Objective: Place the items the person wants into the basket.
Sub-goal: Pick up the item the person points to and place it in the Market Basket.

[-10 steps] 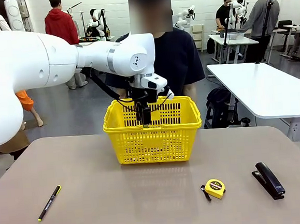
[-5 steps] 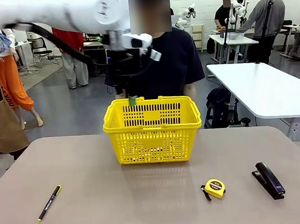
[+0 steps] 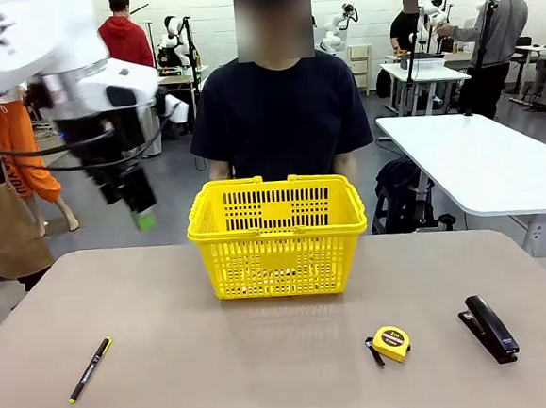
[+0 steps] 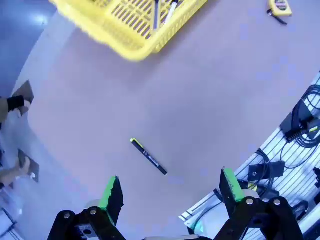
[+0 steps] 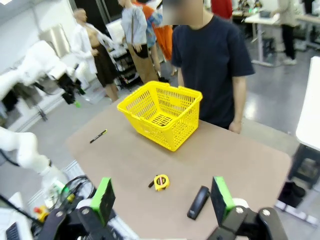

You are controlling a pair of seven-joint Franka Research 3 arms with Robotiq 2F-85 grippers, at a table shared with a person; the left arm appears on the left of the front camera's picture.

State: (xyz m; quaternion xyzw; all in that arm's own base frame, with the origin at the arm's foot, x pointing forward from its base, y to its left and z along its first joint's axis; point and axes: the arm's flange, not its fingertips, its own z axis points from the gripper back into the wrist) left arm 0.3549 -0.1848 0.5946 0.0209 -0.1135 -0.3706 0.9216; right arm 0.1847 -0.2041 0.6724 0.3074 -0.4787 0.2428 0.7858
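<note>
- Basket point(image 3: 277, 230) sits at the far middle of the table point(image 3: 221, 388) in the front view, right in front of the person point(image 3: 280, 118). The left gripper point(image 3: 139, 207) hangs high, off to the basket's left. It's blurry, so I can't tell its opening from here. The tape measure point(image 3: 391, 343) lies near right on the table, not in the basket, with the black stapler point(image 3: 491, 329) a bit further right. The pen point(image 3: 90, 370) is near left.
- Left wrist view: the fingers point(image 4: 112, 197) are spread wide with nothing between them, looking down at the pen point(image 4: 148, 156). Two slim things lie side by side on the basket's point(image 4: 132, 50) floor, long axes roughly parallel. One is white with a dark tip, so probably the marker point(image 4: 171, 7). Can't name the other.
- Right wrist view: the right gripper point(image 5: 162, 200) is wide open and empty, with the tape measure point(image 5: 160, 182) almost straight ahead. My guess is that two items are in and the tape measure comes next. The right arm looks better placed for it. Its body is round, so there's no real long axis. The black strap sticks out toward the robot's left, so I'd close across the disc, clear of the strap.
</note>
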